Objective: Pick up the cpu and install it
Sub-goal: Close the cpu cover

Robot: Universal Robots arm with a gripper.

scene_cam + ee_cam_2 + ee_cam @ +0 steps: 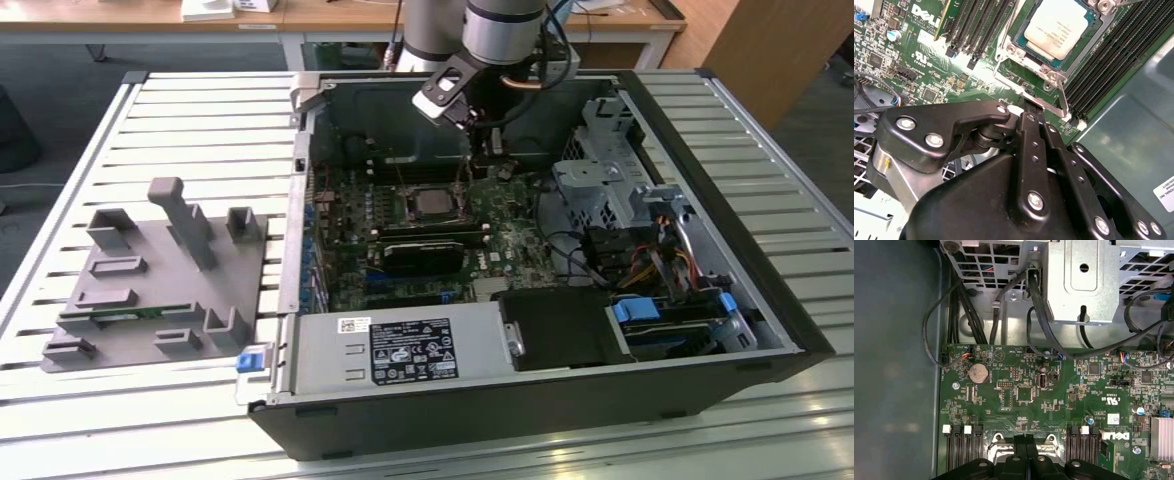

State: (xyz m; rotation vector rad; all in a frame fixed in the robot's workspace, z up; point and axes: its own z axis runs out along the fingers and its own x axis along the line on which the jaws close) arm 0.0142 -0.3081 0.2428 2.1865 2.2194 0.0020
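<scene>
The cpu [1061, 27], a square chip with a silvery top plate, lies flat in its socket on the green motherboard [919, 60], framed by the metal socket bracket [1009, 50]. In the exterior view the cpu [430, 204] sits mid-board inside the open computer case. My gripper [1030, 106] is shut, its black fingers pressed together with nothing between them. Their tips are just beside the socket, close to the thin metal socket lever [1055, 102]. In the exterior view the gripper [490, 152] hangs over the board a little behind the socket. The gripper [1026, 439] appears shut in the first wrist view too.
Case walls [300, 180] enclose the board. A black card [424, 250] lies in front of the socket, a power supply [400, 350] nearer still, and a drive cage [601, 180] with cables [1039, 305] at the exterior view's right. A grey fixture [147, 290] rests on the slatted table [200, 110].
</scene>
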